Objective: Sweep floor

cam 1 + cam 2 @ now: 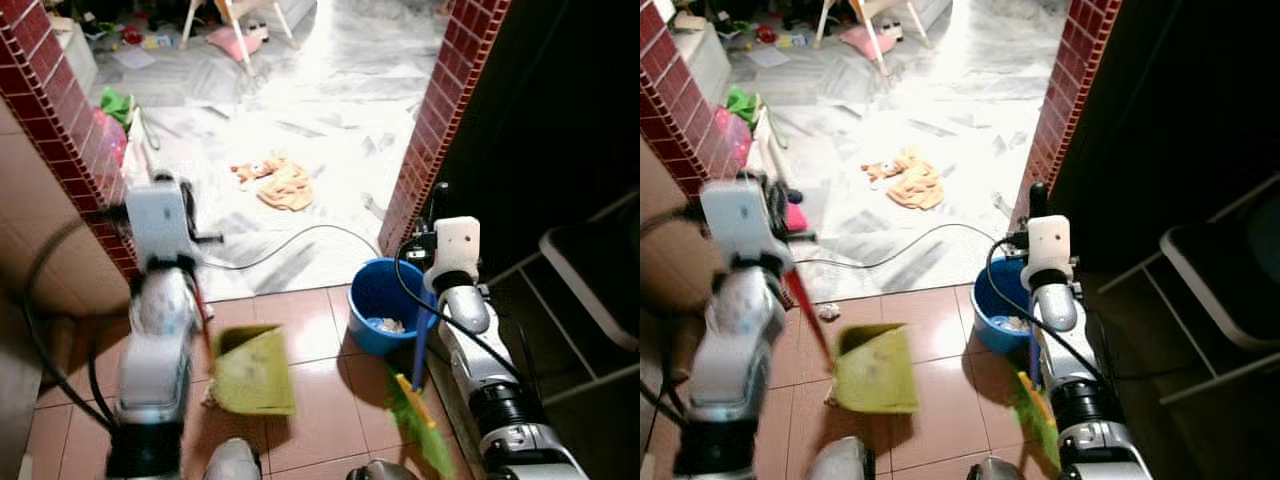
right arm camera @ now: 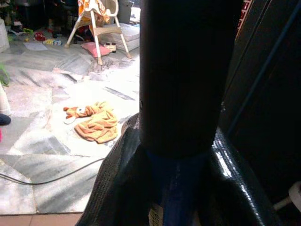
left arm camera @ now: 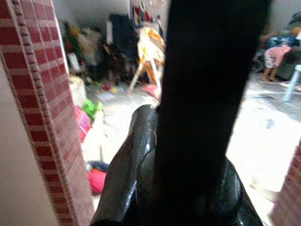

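Note:
My left gripper (image 1: 785,235) is shut on the red handle (image 1: 805,310) of a yellow-green dustpan (image 1: 250,370), which hangs just above the terracotta tiles in front of me. My right gripper (image 1: 432,215) is shut on the blue handle (image 1: 420,345) of a broom, and that handle shows between its fingers (image 2: 188,70) in the right wrist view. The broom's green bristles (image 1: 420,420) hang by my right side near the floor. A small scrap of paper (image 1: 828,312) lies on the tiles next to the dustpan handle.
A blue bucket (image 1: 385,300) with debris stands beside the right brick pillar (image 1: 440,110). A left brick pillar (image 1: 60,130) frames the doorway. Beyond, on marble floor, lie an orange cloth toy (image 1: 280,182), a cable (image 1: 290,245) and scattered toys. A dark folding chair stands on my right.

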Robot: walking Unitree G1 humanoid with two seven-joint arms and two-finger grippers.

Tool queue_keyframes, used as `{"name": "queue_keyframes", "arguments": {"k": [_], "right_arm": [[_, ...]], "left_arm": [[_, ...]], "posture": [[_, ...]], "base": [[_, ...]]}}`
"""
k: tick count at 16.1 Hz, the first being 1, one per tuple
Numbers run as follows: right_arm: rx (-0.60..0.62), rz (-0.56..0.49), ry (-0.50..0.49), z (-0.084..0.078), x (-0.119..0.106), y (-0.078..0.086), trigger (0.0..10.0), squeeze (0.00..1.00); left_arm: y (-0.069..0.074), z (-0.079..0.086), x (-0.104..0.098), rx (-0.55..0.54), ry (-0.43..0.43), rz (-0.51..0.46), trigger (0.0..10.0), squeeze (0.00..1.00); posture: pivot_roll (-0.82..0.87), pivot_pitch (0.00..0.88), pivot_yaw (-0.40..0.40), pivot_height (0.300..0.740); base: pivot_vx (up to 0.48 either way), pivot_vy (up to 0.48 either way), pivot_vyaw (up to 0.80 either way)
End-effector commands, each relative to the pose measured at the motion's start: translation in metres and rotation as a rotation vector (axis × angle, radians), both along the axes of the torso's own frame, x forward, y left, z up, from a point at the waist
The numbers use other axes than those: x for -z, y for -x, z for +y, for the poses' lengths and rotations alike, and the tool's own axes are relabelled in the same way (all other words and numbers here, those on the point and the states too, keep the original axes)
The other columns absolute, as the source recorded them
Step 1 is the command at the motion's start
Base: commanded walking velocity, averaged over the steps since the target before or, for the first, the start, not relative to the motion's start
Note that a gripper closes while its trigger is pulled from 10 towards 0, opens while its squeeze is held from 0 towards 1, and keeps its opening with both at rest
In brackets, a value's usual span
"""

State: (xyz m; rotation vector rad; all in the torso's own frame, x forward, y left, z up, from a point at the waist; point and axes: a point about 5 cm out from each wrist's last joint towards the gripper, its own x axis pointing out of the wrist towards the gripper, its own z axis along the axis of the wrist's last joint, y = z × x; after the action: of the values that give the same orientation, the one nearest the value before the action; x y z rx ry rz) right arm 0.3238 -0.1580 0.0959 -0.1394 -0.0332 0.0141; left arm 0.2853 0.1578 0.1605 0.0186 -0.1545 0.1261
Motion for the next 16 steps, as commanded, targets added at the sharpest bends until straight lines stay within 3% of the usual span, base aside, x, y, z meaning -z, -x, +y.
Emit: {"name": "queue_keyframes", "arguments": {"k": [1, 2, 4, 8, 12, 15, 16], "right_arm": [[0.01, -0.016, -0.008, 0.001, -0.006, 0.0, 10.0, 0.0], [-0.004, -0.027, 0.035, 0.005, -0.008, -0.001, 10.0, 0.0], [-0.018, -0.031, 0.002, 0.013, -0.011, -0.003, 10.0, 0.0], [-0.078, -0.046, -0.017, 0.019, -0.017, -0.005, 10.0, 0.0], [-0.089, -0.096, 0.018, 0.024, -0.028, -0.009, 10.0, 0.0], [-0.097, -0.141, 0.023, 0.029, -0.039, -0.012, 10.0, 0.0], [-0.099, -0.146, 0.018, 0.03, -0.04, -0.012, 10.0, 0.0]], "left_arm": [[0.003, -0.006, 0.001, 0.045, 0.007, -0.011, 10.0, 0.0], [0.006, -0.005, 0.008, 0.029, -0.02, 0.002, 10.0, 0.0], [0.009, 0.0, 0.014, -0.002, -0.064, -0.005, 10.0, 0.0], [0.005, -0.002, 0.005, -0.003, -0.098, -0.014, 10.0, 0.0], [0.001, -0.005, -0.021, 0.003, -0.107, -0.101, 10.0, 0.0], [-0.003, -0.007, -0.058, -0.01, -0.11, -0.223, 10.0, 0.0], [-0.004, -0.006, -0.064, -0.028, -0.148, -0.247, 10.0, 0.0]], "posture": [[0.03, 0.011, -0.039, 0.74], [0.03, 0.018, -0.037, 0.74], [0.02, 0.016, -0.037, 0.74], [0.02, 0.018, -0.05, 0.74], [0.05, 0.028, -0.062, 0.74], [0.05, 0.032, -0.058, 0.74], [0.05, 0.032, -0.051, 0.74]], "base": [[0.0, 0.0, 0.0], [0.0, 0.0, 0.0], [0.0, 0.0, 0.0], [0.0, 0.0, 0.0], [0.0, 0.0, 0.6], [0.0, 0.0, 0.8], [0.0, 0.0, 0.8]]}}
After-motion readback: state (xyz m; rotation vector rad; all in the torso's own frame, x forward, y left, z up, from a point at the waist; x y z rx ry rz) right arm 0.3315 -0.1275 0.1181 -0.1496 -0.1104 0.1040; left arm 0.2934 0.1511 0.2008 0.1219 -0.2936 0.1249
